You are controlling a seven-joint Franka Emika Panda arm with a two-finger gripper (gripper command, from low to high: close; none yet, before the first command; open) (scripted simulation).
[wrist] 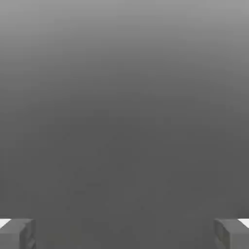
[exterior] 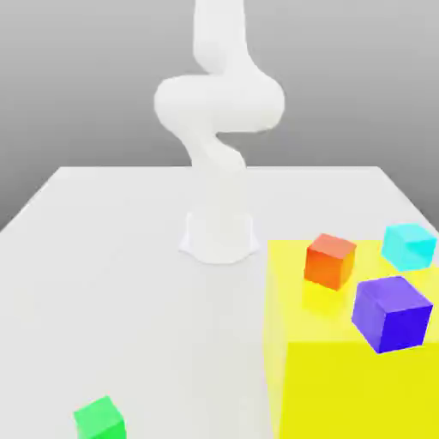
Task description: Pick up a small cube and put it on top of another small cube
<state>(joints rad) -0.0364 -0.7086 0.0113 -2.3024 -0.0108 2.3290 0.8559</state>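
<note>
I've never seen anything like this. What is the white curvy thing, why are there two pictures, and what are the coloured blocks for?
The white curvy thing is a robot arm, standing on a pale grey table; all of it is a computer simulation. The exterior view looks at the scene from off the arm. The hand view comes from a camera on the arm's hand: the two grey fingers at its corners are spread wide apart, with nothing between them. A small bright green cube sits on the table toward the exterior view's left. A small orange cube, a small cyan cube and a larger purple cube rest on a big yellow block toward the right. Nothing is held.
</note>
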